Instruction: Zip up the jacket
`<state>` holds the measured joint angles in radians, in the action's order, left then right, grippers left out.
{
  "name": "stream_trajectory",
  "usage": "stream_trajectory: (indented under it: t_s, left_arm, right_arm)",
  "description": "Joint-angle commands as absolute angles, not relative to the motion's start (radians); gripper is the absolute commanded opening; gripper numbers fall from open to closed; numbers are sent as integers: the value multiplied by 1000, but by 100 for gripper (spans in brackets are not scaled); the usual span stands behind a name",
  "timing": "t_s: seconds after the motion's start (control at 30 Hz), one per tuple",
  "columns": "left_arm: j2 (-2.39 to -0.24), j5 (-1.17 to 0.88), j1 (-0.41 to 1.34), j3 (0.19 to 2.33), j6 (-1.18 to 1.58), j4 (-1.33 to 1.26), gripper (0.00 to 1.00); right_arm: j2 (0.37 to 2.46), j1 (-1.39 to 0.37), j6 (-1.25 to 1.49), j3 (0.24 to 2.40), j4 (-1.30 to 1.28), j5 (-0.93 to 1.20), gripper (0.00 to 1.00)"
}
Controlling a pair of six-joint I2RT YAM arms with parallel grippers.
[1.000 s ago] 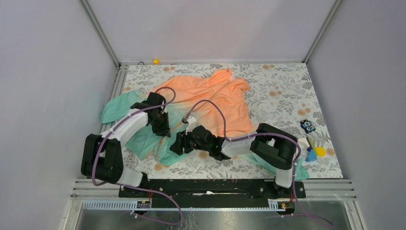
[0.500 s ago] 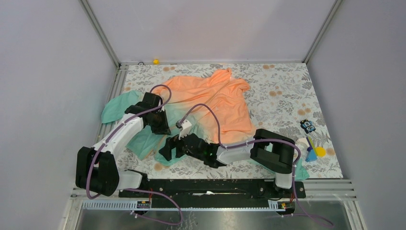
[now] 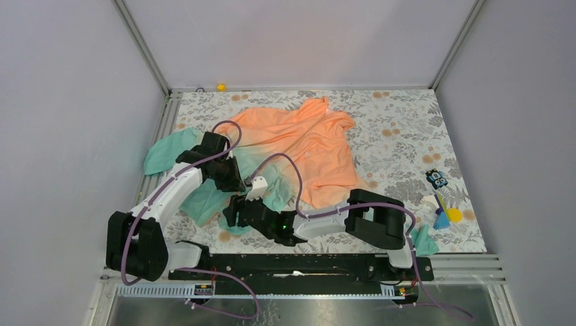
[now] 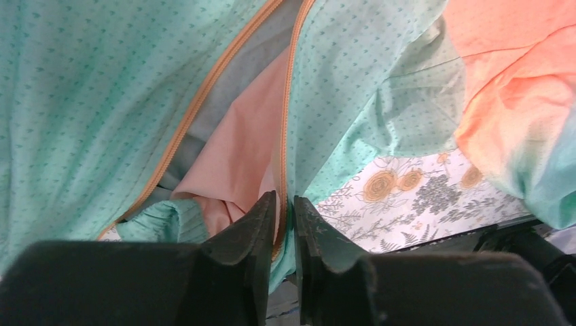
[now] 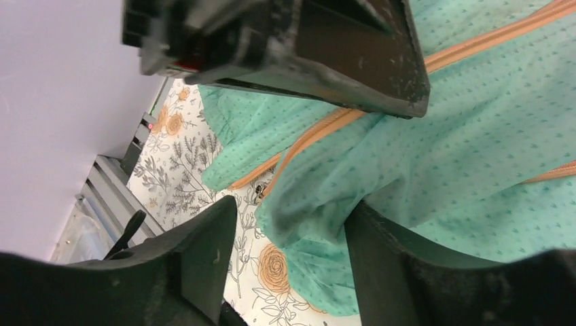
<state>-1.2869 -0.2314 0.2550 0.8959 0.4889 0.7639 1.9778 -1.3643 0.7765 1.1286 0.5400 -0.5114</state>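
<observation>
The jacket (image 3: pixel 309 136) lies spread on the flowered table, orange at the far end and teal-green at the near-left hem (image 3: pixel 204 198). My left gripper (image 3: pixel 232 182) is over the teal part. In the left wrist view it (image 4: pixel 285 204) is shut on the orange zipper tape (image 4: pixel 285 129) at one front edge; the other zipper tape (image 4: pixel 197 102) runs apart on the left. My right gripper (image 3: pixel 231 212) is at the hem. In the right wrist view it (image 5: pixel 292 234) is open, with a teal hem fold (image 5: pixel 319 224) between the fingers. A small metal zipper piece (image 5: pixel 260 195) lies just beyond.
A teal sleeve (image 3: pixel 166 151) lies by the left rail. Small toys (image 3: pixel 438 179) and a yellow-blue piece (image 3: pixel 448 216) sit at the right edge, with a teal cuff (image 3: pixel 422 239) near the right base. A yellow bit (image 3: pixel 221 87) is at the back rail.
My right gripper has moved left along the teal hem. My left gripper has risen slightly, still holding the fabric.
</observation>
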Motion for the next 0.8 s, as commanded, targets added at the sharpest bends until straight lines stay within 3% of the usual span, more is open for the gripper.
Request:
stream_trajectory:
  t_s: [0.0, 0.17, 0.23, 0.3, 0.4, 0.53, 0.77]
  left_arm:
    - [-1236, -266, 250, 905, 513, 733, 21]
    - [-1220, -274, 250, 911, 532, 733, 23]
    - [-1217, -278, 250, 915, 537, 734, 24]
    - [-1210, -283, 250, 919, 540, 735, 37]
    - [-1185, -286, 250, 916, 546, 743, 67]
    - [-1140, -359, 250, 876, 556, 736, 79]
    - [-1064, -424, 250, 836, 569, 812, 75]
  right_arm:
    - [1979, -1345, 758, 1097, 675, -572, 63]
    - [1999, -1302, 783, 1073, 759, -471, 43]
    - [2000, -1291, 785, 1039, 833, -431, 30]
    - [1999, -1276, 769, 991, 930, -376, 14]
    - [1990, -1240, 722, 895, 1116, -215, 2]
    - [2016, -1160, 702, 829, 1359, 120, 0]
    - [1989, -1146, 664, 767, 1479, 261, 0]
